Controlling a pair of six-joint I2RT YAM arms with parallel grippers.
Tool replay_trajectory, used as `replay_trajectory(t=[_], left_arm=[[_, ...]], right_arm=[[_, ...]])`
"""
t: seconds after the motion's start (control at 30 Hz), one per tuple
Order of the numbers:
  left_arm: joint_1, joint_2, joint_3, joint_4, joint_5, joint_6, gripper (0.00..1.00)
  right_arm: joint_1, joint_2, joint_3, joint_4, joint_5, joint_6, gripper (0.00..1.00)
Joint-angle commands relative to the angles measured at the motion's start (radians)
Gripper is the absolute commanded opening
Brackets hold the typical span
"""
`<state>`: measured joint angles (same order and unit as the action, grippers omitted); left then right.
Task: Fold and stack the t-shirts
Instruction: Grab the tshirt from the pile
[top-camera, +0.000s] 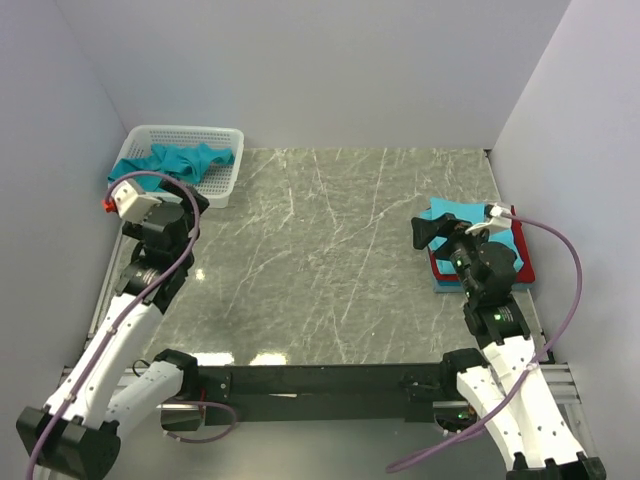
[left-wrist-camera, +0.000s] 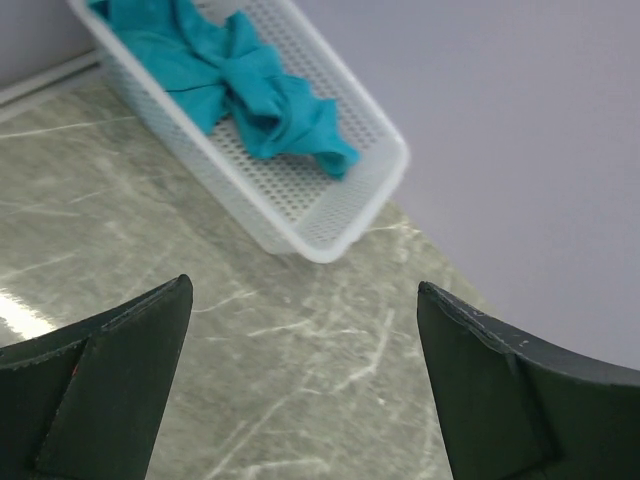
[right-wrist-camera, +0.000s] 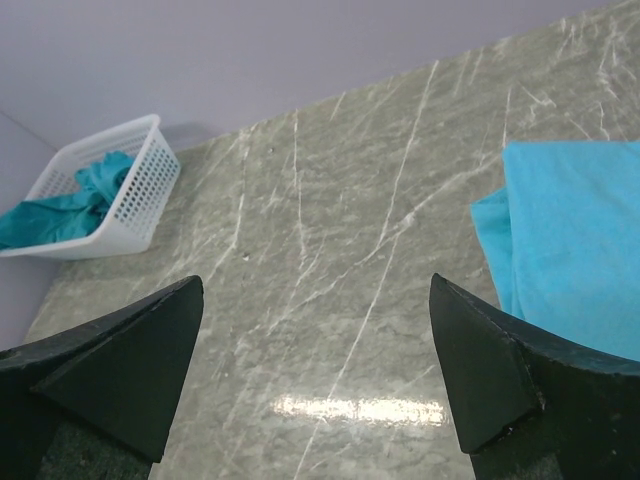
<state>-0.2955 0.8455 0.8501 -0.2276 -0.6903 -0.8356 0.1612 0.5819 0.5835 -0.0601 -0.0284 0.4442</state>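
A crumpled teal t-shirt (top-camera: 180, 160) lies in the white mesh basket (top-camera: 225, 185) at the far left; it also shows in the left wrist view (left-wrist-camera: 250, 90) and the right wrist view (right-wrist-camera: 60, 210). A stack of folded t-shirts sits at the right: light blue on top (top-camera: 455, 212), red (top-camera: 525, 272) below it, and a blue edge (top-camera: 445, 285) at the bottom. The light blue top shows in the right wrist view (right-wrist-camera: 570, 260). My left gripper (top-camera: 195, 203) (left-wrist-camera: 302, 285) is open and empty, just in front of the basket. My right gripper (top-camera: 430, 232) (right-wrist-camera: 315, 280) is open and empty, at the stack's left edge.
The basket (left-wrist-camera: 330, 245) (right-wrist-camera: 130, 190) stands against the back left corner. Pale walls close the table on the left, back and right. The grey marble tabletop (top-camera: 330, 260) lies between the arms.
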Motion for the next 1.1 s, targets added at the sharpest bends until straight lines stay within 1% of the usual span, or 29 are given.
replay_trajectory(t=[0.0, 0.13, 0.17, 0.23, 0.27, 0.33, 0.37, 0.4, 0.47, 0.5, 0.6, 0.67, 0.8, 0.83, 0.93, 0.97, 1.03, 1.07], left_arm=[[0.004, 0.023, 0.059, 0.016, -0.115, -0.007, 0.99], [0.004, 0.027, 0.066, 0.005, -0.166, -0.066, 0.99], [0.004, 0.03, 0.061, 0.026, -0.163, -0.054, 0.99], [0.006, 0.046, 0.058, 0.048, -0.128, -0.025, 0.98], [0.006, 0.056, 0.064, 0.074, -0.079, -0.002, 0.99], [0.006, 0.107, 0.095, 0.045, -0.067, 0.007, 0.99], [0.006, 0.125, 0.133, -0.001, -0.095, -0.006, 0.96], [0.006, 0.156, 0.145, -0.012, -0.104, -0.011, 0.94], [0.007, 0.19, 0.168, -0.007, -0.107, 0.004, 0.94], [0.007, 0.205, 0.173, 0.032, -0.097, 0.054, 0.9], [0.018, 0.288, 0.213, 0.051, -0.106, 0.081, 0.82], [0.035, 0.355, 0.254, 0.057, -0.103, 0.084, 0.82], [0.11, 0.498, 0.326, 0.091, -0.012, 0.116, 0.84], [0.143, 0.523, 0.339, 0.124, 0.03, 0.127, 0.85], [0.2, 0.627, 0.409, 0.161, 0.089, 0.161, 0.87], [0.209, 0.656, 0.455, 0.166, 0.109, 0.182, 0.87], [0.235, 0.753, 0.518, 0.143, 0.146, 0.219, 0.88], [0.245, 0.786, 0.591, 0.095, 0.165, 0.213, 0.88]], right_arm=[[0.004, 0.022, 0.035, 0.028, 0.005, -0.013, 1.0], [0.004, 0.045, 0.041, 0.022, 0.012, -0.018, 1.0], [0.004, 0.05, 0.042, 0.016, 0.012, -0.015, 1.0], [0.005, 0.062, 0.041, 0.016, 0.01, -0.015, 1.0], [0.004, 0.067, 0.042, 0.011, 0.013, -0.013, 1.0], [0.006, 0.081, 0.047, 0.003, 0.015, -0.013, 1.0], [0.005, 0.085, 0.05, 0.0, 0.015, -0.015, 1.0], [0.004, 0.093, 0.055, -0.004, 0.015, -0.018, 1.0], [0.004, 0.099, 0.059, -0.007, 0.013, -0.022, 1.0], [0.006, 0.107, 0.061, -0.006, 0.012, -0.021, 1.0], [0.004, 0.13, 0.068, -0.004, 0.004, -0.021, 1.0], [0.004, 0.142, 0.078, -0.015, 0.001, -0.032, 1.0], [0.005, 0.179, 0.091, -0.023, -0.011, -0.035, 1.0], [0.004, 0.185, 0.09, -0.023, -0.025, -0.036, 1.0], [0.004, 0.206, 0.085, -0.03, -0.031, -0.035, 1.0], [0.004, 0.214, 0.082, -0.027, -0.031, -0.035, 1.0], [0.005, 0.222, 0.079, -0.03, -0.028, -0.038, 1.0], [0.004, 0.226, 0.079, -0.032, -0.031, -0.039, 1.0]])
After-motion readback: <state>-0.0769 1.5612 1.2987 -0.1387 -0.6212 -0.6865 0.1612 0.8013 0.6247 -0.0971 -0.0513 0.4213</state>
